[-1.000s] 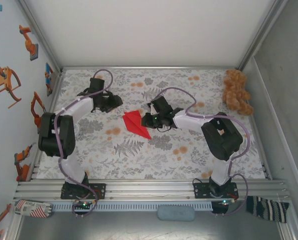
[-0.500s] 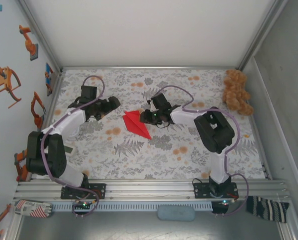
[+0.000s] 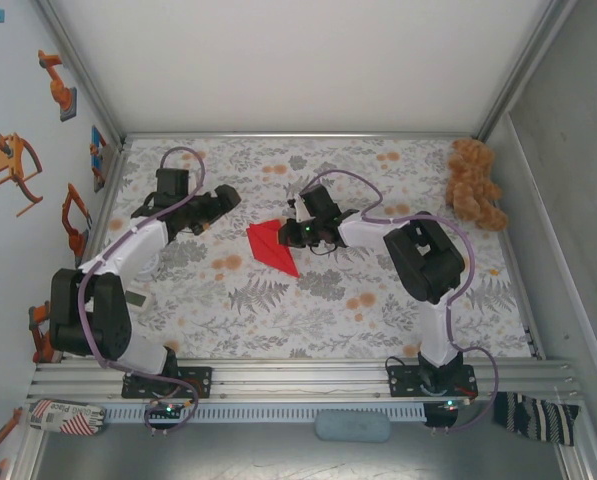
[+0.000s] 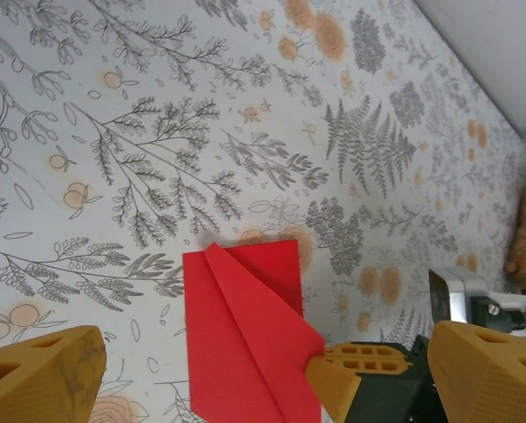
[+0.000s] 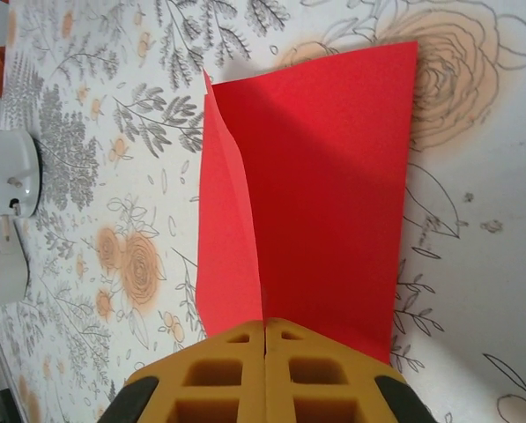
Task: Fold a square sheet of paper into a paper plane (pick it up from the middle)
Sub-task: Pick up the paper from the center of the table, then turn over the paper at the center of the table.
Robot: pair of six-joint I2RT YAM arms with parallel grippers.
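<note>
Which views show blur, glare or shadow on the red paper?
Right wrist: sharp, a soft shadow band along the crease of the paper. Left wrist: paper crisp, left gripper's fingers slightly soft. Top external: even light, no glare.

The floral-patterned bench carries a small bright red folded paper plane near its middle and a brown plush teddy bear in its far right corner.

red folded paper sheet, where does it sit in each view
top external: bright red folded paper sheet mid-table, between the arms
left wrist: bottom centre
right wrist: centre
shared landmark: yellow right pincer shut on its edge
</note>
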